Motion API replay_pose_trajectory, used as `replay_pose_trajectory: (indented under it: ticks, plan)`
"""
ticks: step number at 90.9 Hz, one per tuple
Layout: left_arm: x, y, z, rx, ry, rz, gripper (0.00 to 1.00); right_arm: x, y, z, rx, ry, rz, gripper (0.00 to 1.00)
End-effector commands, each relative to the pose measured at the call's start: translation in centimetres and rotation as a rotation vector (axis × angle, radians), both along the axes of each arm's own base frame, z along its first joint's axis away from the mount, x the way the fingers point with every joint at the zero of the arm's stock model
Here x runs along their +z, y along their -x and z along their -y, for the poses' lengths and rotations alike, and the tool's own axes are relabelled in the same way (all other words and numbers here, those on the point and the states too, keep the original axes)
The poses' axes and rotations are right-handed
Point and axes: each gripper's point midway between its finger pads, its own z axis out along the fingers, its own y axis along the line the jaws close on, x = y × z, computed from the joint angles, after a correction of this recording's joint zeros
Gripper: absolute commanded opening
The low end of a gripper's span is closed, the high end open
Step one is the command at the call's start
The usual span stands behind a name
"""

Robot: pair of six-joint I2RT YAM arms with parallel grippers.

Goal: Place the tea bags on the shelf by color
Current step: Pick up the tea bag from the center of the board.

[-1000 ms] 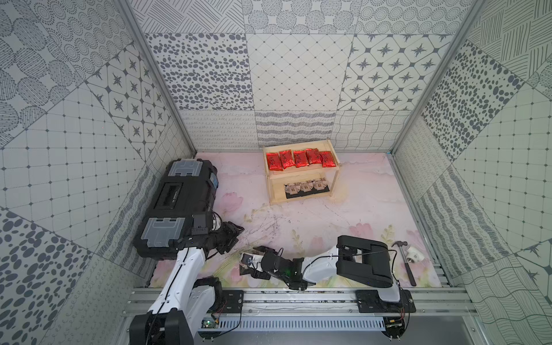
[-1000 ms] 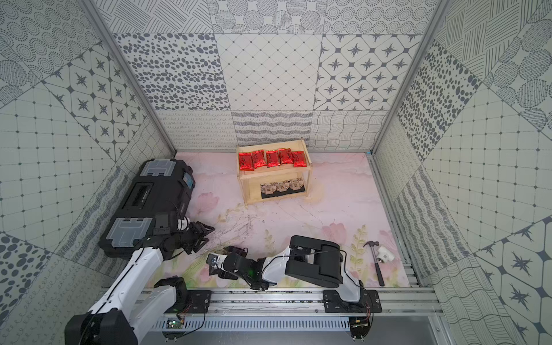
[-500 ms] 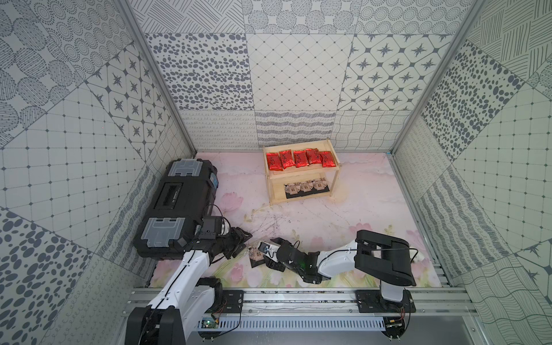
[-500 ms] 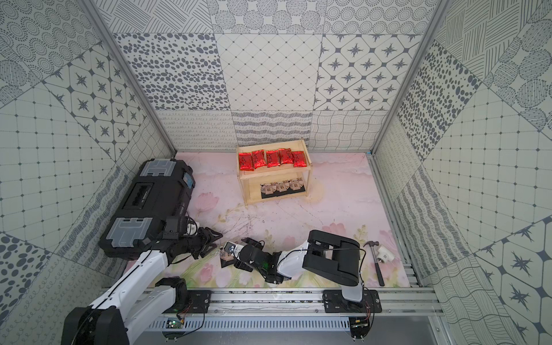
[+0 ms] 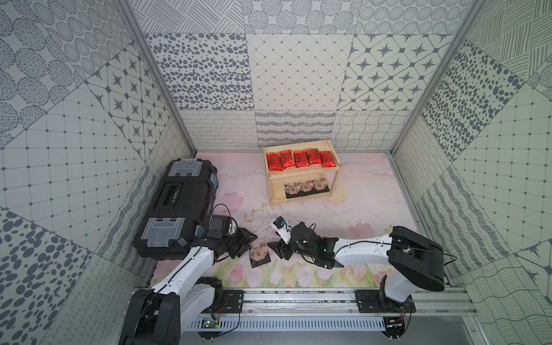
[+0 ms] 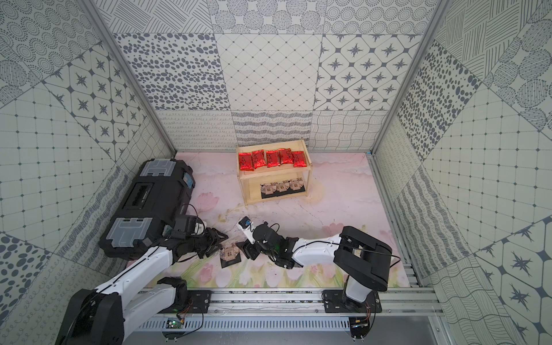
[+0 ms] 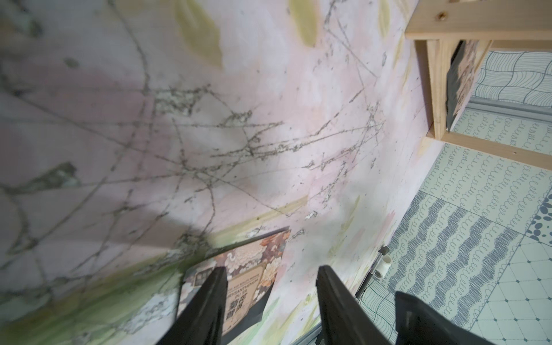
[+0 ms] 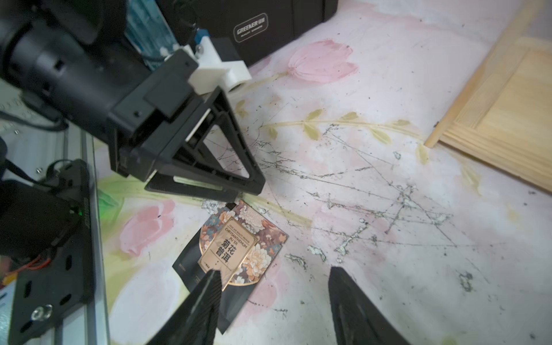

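Shelf (image 5: 275, 193) at 12 o'clock holds red tea bags (image 5: 300, 158), black ones (image 5: 306, 187) below; one black sachet (image 5: 258, 254) waits at 6 o'clock; my left claw (image 5: 246, 246), right claw (image 5: 276, 251) gape empty.

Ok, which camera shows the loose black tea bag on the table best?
The right wrist view: the black tea bag lies almost whole, close up, its label readable. The left wrist view shows the bag blurred and partly hidden; both top views show the bag only small.

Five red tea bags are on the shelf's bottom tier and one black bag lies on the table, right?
No, the red tea bags are on the top tier of the shelf, as both top views show; the black bag is on the table.
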Motion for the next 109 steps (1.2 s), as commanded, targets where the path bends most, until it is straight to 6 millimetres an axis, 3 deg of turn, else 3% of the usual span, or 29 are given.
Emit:
replay_pose_trajectory:
  ticks: [1, 29, 61, 109]
  plan:
    - [-0.5, -0.7, -0.5, -0.01, -0.055, 0.052, 0.52, -0.8, 2.6, -0.1, 0.063, -0.06, -0.315, 0.59]
    - [-1.9, 0.5, -1.1, 0.017, -0.077, 0.043, 0.51, -2.7, 4.2, -0.8, 0.13, -0.129, -0.664, 0.53]
    - [-2.2, 1.4, -1.4, 0.034, -0.076, 0.047, 0.51, -5.2, 3.5, -2.1, 0.106, -0.184, -0.91, 0.47]
    - [-2.4, 1.8, -1.4, 0.04, -0.074, 0.05, 0.51, -6.7, 3.3, -4.0, 0.094, -0.129, -1.016, 0.3]
